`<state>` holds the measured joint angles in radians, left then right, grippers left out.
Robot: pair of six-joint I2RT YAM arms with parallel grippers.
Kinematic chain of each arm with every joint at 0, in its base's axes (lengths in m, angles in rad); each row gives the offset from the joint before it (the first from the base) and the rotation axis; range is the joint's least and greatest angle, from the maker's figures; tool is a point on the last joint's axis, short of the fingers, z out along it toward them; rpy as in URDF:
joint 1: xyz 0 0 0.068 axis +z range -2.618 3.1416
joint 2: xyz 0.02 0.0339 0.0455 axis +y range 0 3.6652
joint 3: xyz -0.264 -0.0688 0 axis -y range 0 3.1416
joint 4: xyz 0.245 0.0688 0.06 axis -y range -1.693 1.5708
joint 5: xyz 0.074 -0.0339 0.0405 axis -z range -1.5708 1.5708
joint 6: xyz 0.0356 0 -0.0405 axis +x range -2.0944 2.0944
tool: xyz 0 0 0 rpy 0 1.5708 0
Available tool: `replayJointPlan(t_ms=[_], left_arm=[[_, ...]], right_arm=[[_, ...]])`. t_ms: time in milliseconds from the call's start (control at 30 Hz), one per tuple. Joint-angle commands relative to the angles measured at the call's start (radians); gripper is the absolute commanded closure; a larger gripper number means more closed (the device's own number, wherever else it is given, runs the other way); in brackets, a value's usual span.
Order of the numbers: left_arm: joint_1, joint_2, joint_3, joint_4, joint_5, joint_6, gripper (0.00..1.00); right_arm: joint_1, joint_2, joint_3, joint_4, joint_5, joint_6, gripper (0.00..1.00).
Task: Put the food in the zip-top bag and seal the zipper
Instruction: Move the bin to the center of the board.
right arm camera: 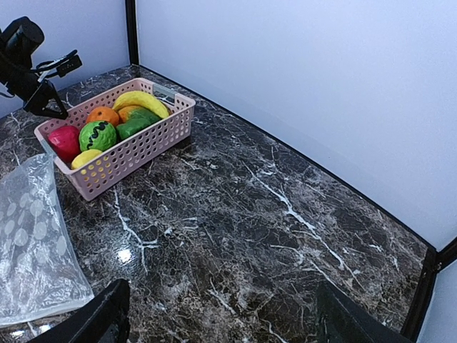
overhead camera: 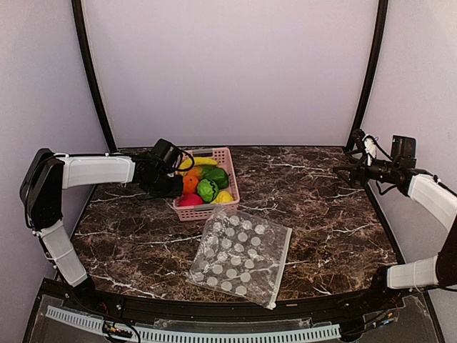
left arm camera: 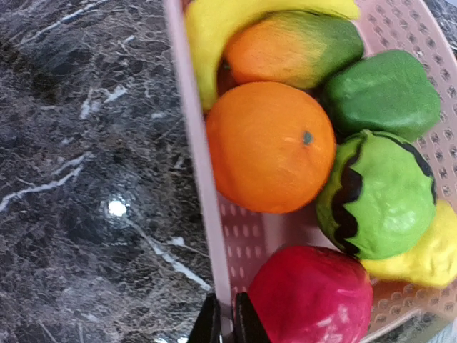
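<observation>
A: Near edge first. Where's the bag?
B: The zip-top bag [overhead camera: 239,257] lies flat and empty on the dark marble table [overhead camera: 328,214]. It sits just in front of the pink basket [overhead camera: 227,153], apart from both arms.
A: Food?
B: All in the basket. The magenta-red piece [left arm camera: 310,296] is at the near-left corner, with the yellow lemon-like piece [left arm camera: 425,261] beside it. Behind them come the light green piece with a dark zigzag [left arm camera: 378,193], the orange [left arm camera: 270,146], the dark green pepper [left arm camera: 385,93] and an orange-and-green piece [left arm camera: 293,43]. The banana [left arm camera: 203,43] lies along the far end.
A: Left gripper [left arm camera: 226,325]?
B: At the basket's left side. Its jaws stand at a narrow slit with the basket wall pinched between them — no food held.
A: Right gripper [right arm camera: 220,307]?
B: Fingers spread wide, nothing between them — held above the table's far right, well apart from basket and bag.
</observation>
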<state>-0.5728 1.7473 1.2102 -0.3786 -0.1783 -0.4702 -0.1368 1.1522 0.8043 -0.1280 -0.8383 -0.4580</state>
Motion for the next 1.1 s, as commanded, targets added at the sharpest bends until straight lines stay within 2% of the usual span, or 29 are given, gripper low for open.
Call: replayJointPlan(t_ms=[0, 267, 500, 767, 1067], left_arm=[[-0.006, -0.033, 0.010, -0.092, -0.063, -0.005, 0.98], [0.007, -0.116, -0.041, -0.156, -0.192, 0.005, 0.99], [0.058, -0.233, -0.163, -0.186, -0.199, 0.015, 0.99], [0.060, -0.381, -0.342, -0.205, -0.184, 0.022, 0.99], [0.060, -0.615, -0.525, -0.173, -0.201, 0.017, 0.99]], right_arm=[[0.009, 0.007, -0.002, -0.004, -0.006, -0.008, 0.14], [0.009, 0.001, -0.003, -0.005, -0.016, -0.006, 0.14], [0.009, -0.005, -0.004, -0.007, -0.025, -0.006, 0.14], [0.011, 0.003, -0.004, -0.007, -0.030, -0.007, 0.14], [0.012, 0.005, -0.005, -0.008, -0.028, -0.012, 0.14]])
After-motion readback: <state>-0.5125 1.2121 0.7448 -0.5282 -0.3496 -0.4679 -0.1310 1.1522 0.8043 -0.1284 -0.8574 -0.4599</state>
